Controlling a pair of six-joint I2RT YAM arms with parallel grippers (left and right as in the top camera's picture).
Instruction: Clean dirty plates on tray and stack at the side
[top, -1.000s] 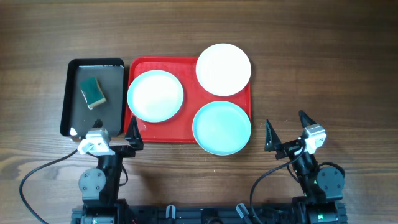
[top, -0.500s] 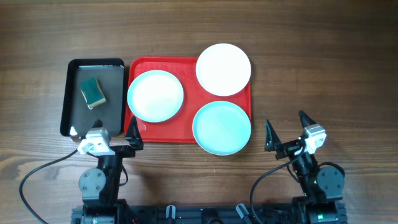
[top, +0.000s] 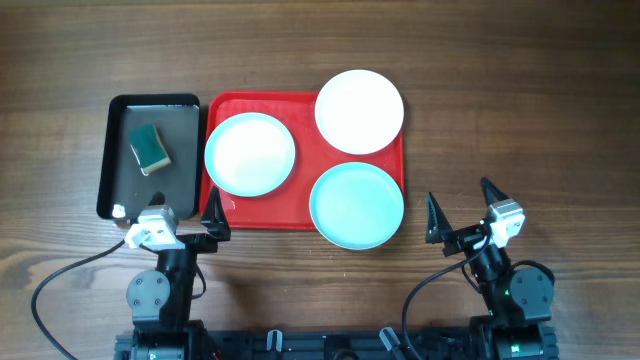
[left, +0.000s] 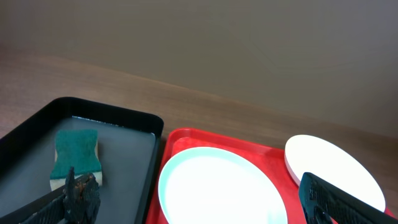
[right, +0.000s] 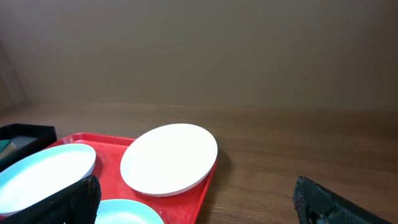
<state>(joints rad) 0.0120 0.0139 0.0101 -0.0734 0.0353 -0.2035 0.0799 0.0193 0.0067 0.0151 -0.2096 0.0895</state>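
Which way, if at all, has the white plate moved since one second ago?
No. The white plate still overhangs the red tray at the same corner.

Three plates (top: 250, 153) on tray (top: 265, 212) (two overhang its rim); sponge (top: 149, 147) in smaller tray (top: 178, 190), just left.

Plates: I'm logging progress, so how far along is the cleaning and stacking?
Done: nothing; the three plates sit unstacked on the red tray. In hand: nothing; left hand and right hand are open, the sponge lies in the black tray. Left: cleaning and stacking all three.
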